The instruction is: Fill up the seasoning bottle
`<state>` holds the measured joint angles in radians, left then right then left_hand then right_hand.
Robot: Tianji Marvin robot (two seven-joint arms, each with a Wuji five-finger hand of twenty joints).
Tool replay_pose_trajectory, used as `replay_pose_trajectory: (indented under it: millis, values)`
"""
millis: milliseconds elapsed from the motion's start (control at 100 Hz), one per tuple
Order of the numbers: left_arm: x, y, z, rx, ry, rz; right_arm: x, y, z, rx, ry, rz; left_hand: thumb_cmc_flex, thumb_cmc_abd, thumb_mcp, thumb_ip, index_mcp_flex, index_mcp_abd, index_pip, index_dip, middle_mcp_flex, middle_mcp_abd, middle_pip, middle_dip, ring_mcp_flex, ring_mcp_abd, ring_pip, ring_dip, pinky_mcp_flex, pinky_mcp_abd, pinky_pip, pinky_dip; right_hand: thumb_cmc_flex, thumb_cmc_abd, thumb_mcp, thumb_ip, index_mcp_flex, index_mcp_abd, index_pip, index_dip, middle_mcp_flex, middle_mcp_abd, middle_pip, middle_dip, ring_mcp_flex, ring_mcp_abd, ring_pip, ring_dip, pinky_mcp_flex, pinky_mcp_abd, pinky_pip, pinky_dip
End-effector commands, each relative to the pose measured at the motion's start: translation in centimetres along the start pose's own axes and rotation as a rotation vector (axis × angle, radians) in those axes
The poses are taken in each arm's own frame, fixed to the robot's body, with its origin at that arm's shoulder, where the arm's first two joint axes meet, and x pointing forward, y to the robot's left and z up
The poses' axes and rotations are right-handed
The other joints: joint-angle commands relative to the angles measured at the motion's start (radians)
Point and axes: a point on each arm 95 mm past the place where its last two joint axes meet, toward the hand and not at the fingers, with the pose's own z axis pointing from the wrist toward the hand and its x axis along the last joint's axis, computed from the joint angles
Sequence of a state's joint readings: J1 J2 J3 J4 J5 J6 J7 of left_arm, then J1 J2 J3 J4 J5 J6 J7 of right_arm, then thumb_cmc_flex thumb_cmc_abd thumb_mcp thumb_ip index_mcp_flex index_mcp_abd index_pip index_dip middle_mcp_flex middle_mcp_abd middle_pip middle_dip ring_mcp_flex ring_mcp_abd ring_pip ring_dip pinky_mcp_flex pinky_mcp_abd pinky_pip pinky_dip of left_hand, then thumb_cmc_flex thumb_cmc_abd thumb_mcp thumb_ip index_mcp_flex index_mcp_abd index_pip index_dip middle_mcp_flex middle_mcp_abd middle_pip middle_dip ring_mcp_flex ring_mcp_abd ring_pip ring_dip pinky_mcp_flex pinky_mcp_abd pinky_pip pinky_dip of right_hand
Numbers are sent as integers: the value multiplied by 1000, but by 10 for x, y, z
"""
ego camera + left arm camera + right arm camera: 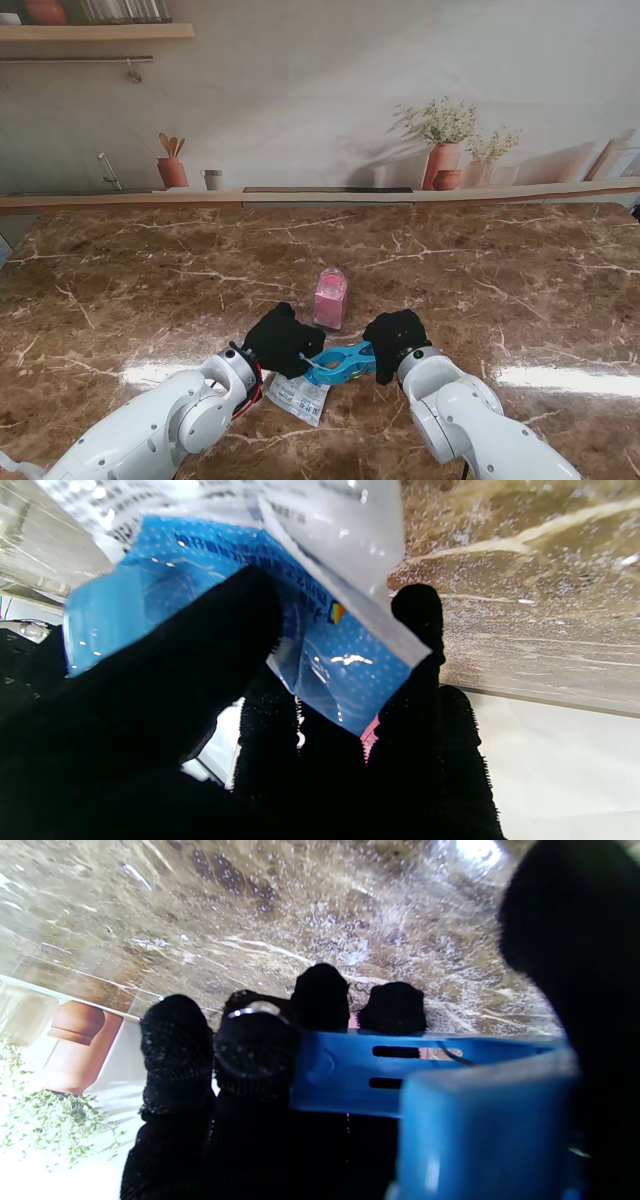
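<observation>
Seasoning bottle [330,298]: upright, pink-filled, centre of marble table [150,290].
Left hand [281,339]: clasps refill packet [298,396], nearer me than bottle.
Right hand [396,342]: grips blue clip [338,364] (on packet's mouth, apparently).
Hazard: yanked clip could spill contents.

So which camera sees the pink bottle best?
The stand view: the whole pink bottle stands upright on the table, just beyond both hands. The left wrist view catches only a pink sliver behind the fingers; the right wrist view shows barely a pink speck.
</observation>
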<state>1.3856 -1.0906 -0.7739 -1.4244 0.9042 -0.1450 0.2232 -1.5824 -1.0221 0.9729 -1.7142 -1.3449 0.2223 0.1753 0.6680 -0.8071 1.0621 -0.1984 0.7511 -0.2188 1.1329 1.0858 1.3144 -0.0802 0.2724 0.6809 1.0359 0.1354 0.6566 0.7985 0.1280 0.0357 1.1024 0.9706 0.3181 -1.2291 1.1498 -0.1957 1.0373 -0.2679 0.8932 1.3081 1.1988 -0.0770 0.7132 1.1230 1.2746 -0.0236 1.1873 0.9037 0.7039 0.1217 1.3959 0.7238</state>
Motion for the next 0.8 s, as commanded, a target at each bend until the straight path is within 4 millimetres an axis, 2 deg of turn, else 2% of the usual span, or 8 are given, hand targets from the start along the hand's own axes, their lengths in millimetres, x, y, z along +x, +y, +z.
replay_pose_trajectory:
  millis: [0, 680, 790]
  values:
    - [4, 1, 2, 5, 6, -12, 6, -6, -1, 30, 8, 7, 14, 12, 47, 40, 28, -35, 51, 22, 82, 3, 28, -4, 32, 15, 41, 9, -3, 4, 37, -6, 122, 183, 100, 38, 218, -135, 281, 123, 216, -143, 352, 48, 26, -56, 14, 14, -4, 15, 45, 17]
    - [6, 3, 3, 22, 13, -47, 20, 5, -8, 137, -45, -15, 13, 17, 50, 41, 24, -29, 54, 21, 81, 4, 30, -8, 33, 16, 43, 9, -2, 5, 38, -7, 96, 259, 42, 47, 179, -137, 235, 140, 190, -134, 331, 36, -3, -49, 20, 15, -31, -3, 48, 26]
    - [7, 4, 4, 25, 14, -50, 21, 6, -9, 160, -44, -13, 13, 15, 50, 41, 25, -29, 55, 21, 82, 5, 31, -8, 32, 15, 43, 9, -3, 5, 38, -7, 67, 293, -11, -33, 134, -104, 161, 96, 149, -125, 295, 21, -46, -45, -16, 7, -64, -13, 19, 22]
